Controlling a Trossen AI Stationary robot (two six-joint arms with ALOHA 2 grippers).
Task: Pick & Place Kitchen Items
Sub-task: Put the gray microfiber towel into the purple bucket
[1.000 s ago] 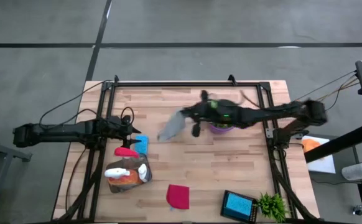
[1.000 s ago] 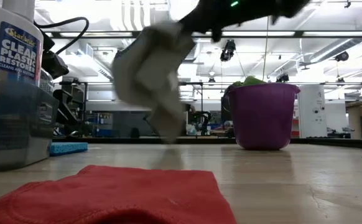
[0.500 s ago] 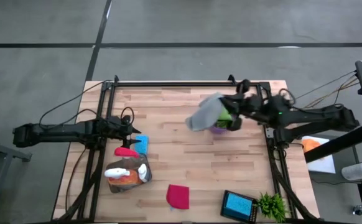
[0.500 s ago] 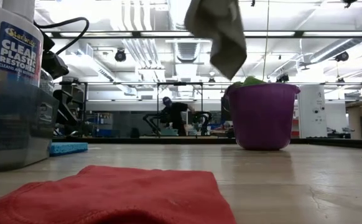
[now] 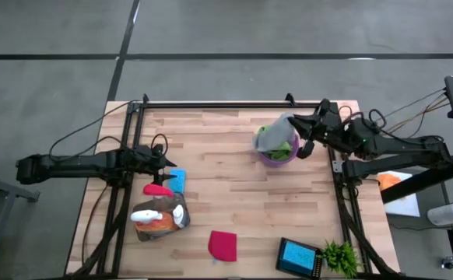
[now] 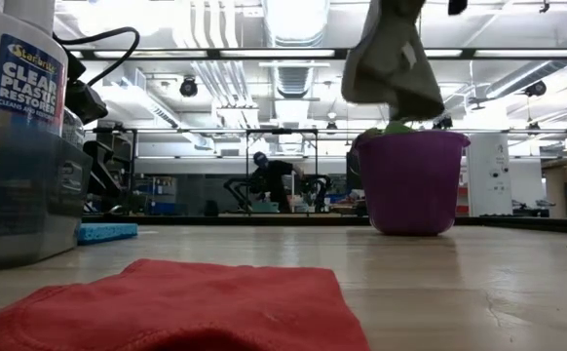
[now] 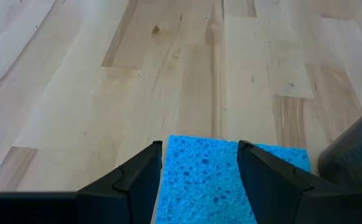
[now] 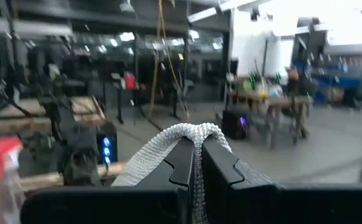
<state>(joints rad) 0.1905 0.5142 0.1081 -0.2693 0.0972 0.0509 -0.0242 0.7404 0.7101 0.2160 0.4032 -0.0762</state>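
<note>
Grey cloth (image 5: 274, 136) dangling over purple bucket (image 5: 279, 159); blue sponge (image 5: 177, 180), red cloth (image 5: 222, 246) on table.

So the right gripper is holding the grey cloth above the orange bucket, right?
Not quite: the bucket is purple, not orange, as the low view shows. The right gripper is holding the grey cloth above it.

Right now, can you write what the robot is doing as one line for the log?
right pincer: shut on grey cloth | cloth: hanging over purple bucket | left pincer: open over blue sponge
</note>
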